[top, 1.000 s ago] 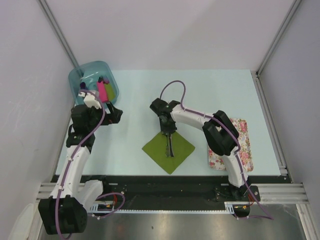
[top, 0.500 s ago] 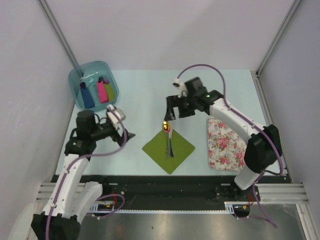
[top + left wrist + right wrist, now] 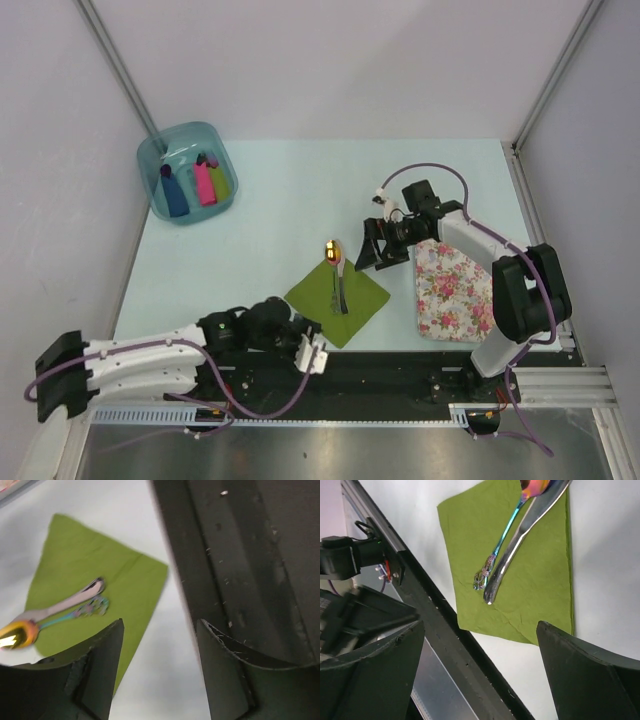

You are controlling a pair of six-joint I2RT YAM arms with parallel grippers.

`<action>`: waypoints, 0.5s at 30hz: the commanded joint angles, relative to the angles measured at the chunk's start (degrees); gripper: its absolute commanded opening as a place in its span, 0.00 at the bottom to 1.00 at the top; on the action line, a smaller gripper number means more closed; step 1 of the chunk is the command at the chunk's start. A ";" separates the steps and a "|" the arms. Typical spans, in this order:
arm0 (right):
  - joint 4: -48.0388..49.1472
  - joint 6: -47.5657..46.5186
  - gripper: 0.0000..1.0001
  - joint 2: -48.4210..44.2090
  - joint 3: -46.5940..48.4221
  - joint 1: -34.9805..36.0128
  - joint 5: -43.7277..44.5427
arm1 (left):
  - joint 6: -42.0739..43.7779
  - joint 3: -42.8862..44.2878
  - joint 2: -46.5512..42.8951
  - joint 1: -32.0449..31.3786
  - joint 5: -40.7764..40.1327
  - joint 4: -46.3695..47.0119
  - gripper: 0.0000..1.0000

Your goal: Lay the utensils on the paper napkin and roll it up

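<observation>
Two utensils [image 3: 340,283] on paper napkin [image 3: 312,297]; pale-blue table [image 3: 280,210]; white walls [image 3: 340,60].

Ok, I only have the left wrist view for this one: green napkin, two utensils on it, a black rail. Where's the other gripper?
Observer: The right gripper hovers open and empty beside the far-right edge of the napkin.
Operator: Anything else lying near the napkin?
Observer: A floral mat lies flat to its right, not touching it.
Operator: And the far side of the table?
Observer: A blue bin sits at the far left corner with three rolls inside: blue, pink and lime.
</observation>
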 commanded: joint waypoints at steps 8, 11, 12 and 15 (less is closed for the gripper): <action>2.82 0.48 0.94 1.45 1.28 -1.92 -6.02 | -1.19 -1.05 21.21 -15.32 -14.44 29.52 0.46; 2.99 0.83 0.94 1.37 1.01 -2.18 -6.38 | -2.16 -0.61 24.91 -17.00 -16.21 33.04 0.45; 3.43 1.01 0.94 1.28 0.84 -2.27 -6.46 | -2.33 -0.61 25.61 -17.26 -16.21 34.09 0.45; 4.40 1.71 0.95 0.67 0.05 -2.27 -6.81 | -2.86 -0.79 26.93 -17.61 -17.44 35.42 0.46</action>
